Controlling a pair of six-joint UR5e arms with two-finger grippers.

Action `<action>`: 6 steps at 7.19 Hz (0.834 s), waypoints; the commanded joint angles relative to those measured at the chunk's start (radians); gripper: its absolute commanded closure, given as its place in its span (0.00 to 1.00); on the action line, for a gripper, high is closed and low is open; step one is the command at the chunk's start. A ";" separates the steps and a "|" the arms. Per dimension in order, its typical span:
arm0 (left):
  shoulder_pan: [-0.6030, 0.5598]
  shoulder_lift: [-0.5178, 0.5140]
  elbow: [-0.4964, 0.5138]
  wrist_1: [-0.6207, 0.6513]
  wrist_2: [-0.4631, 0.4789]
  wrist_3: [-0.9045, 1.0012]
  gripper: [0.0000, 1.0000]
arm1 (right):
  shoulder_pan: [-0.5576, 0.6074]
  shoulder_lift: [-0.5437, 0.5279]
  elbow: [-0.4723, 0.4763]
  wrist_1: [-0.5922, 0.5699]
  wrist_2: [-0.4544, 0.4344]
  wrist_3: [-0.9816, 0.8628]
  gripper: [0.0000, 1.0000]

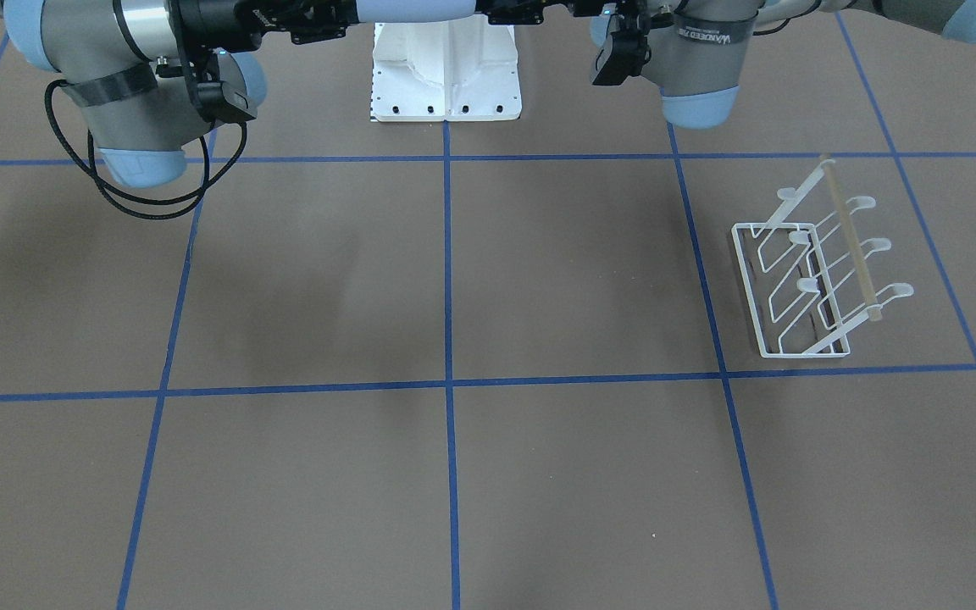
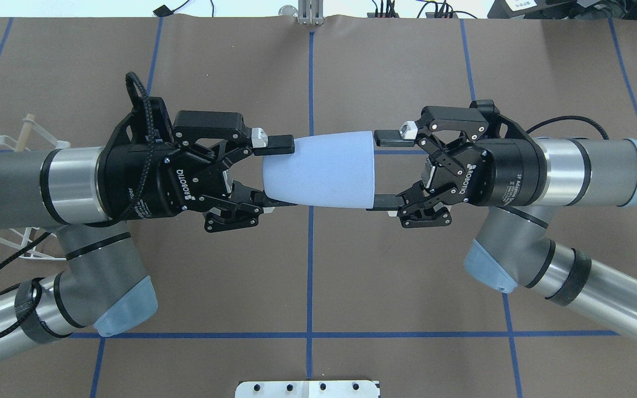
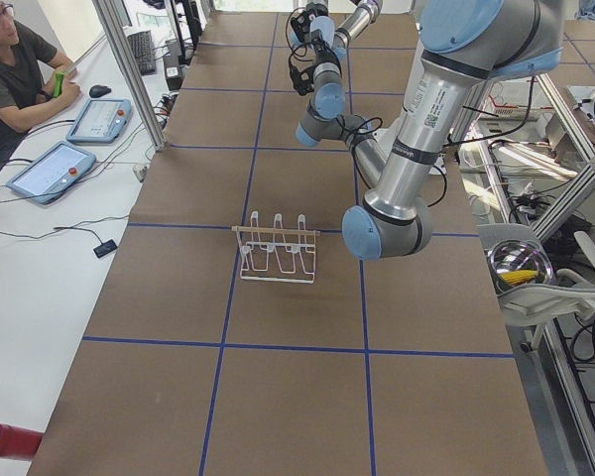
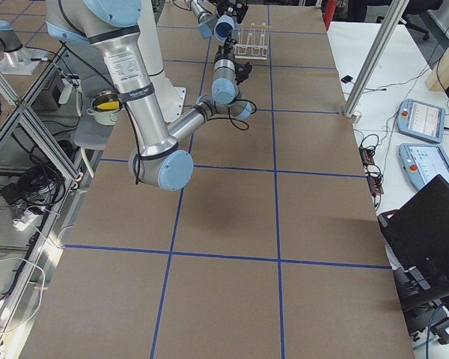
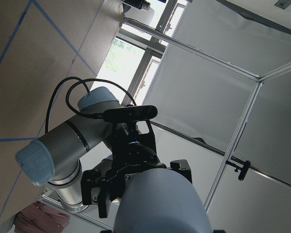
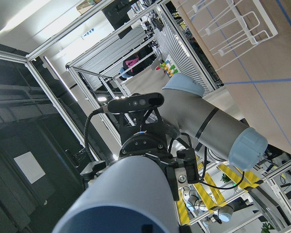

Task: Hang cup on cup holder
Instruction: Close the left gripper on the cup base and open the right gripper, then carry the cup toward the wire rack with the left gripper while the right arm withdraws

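Observation:
The light blue cup (image 2: 324,170) hangs on its side in mid-air between my two grippers, narrow base to my left and wide rim to my right. My left gripper (image 2: 280,173) is shut on the base end, one finger on each side. My right gripper (image 2: 385,169) is open, its fingertips right at the rim. The cup's base fills the bottom of the left wrist view (image 5: 160,204), and its side fills the bottom of the right wrist view (image 6: 126,194). The white wire cup holder (image 1: 818,280) with its wooden bar stands on the table to my left, its prongs bare.
The holder is mostly hidden under my left forearm in the overhead view (image 2: 20,138). My white base plate (image 1: 446,76) sits at the table's near edge. An operator (image 3: 10,59) sits at a side desk with tablets. Blue tape lines grid the brown table.

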 commanded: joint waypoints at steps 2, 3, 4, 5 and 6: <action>-0.105 0.090 -0.002 0.008 -0.009 0.126 1.00 | 0.082 -0.095 -0.027 -0.007 0.032 -0.264 0.01; -0.143 0.125 -0.002 0.023 -0.029 0.176 1.00 | 0.110 -0.132 -0.066 -0.020 0.072 -0.422 0.00; -0.214 0.142 -0.001 0.139 -0.093 0.270 1.00 | 0.150 -0.178 -0.093 -0.049 0.104 -0.565 0.00; -0.301 0.155 -0.010 0.261 -0.221 0.425 1.00 | 0.165 -0.198 -0.146 -0.072 0.109 -0.694 0.00; -0.394 0.161 -0.008 0.367 -0.289 0.490 1.00 | 0.199 -0.202 -0.188 -0.125 0.109 -0.792 0.00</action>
